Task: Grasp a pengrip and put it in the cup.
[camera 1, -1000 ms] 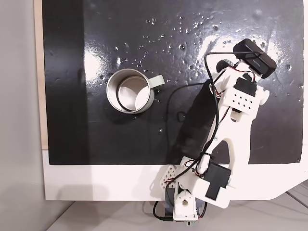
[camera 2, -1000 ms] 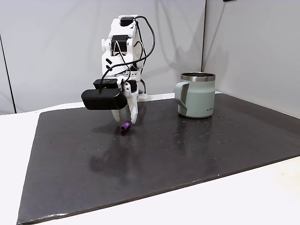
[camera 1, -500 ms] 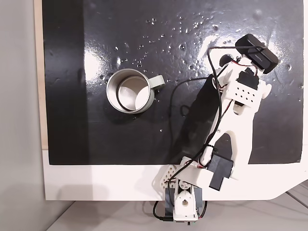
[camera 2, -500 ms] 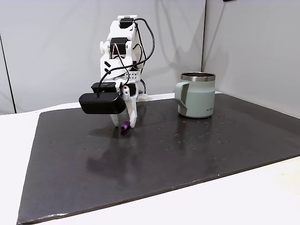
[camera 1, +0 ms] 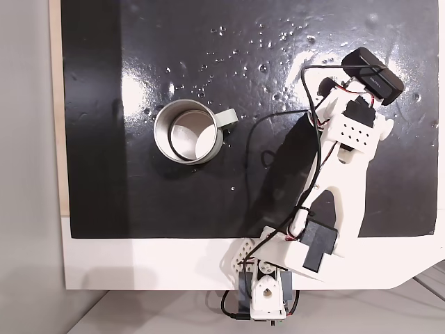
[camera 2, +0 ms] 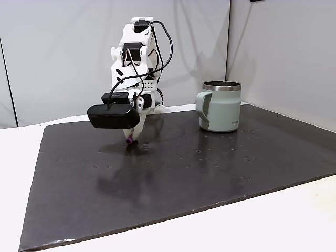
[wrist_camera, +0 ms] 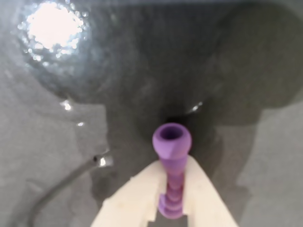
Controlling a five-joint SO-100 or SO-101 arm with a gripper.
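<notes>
Wrist view: white fingers (wrist_camera: 137,198) pinch the purple pengrip (wrist_camera: 171,161) tightly.

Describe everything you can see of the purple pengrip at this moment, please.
The pengrip is a small light-purple tube, soft and rubbery in look, with ribbed rings along its body and a flared, open, hollow end. In the wrist view it sits between the two white fingers of the gripper, which press on both its sides, its open end pointing away from them. In a fixed view it shows at the fingertips, close to the black mat; whether it touches the mat is unclear.
</notes>
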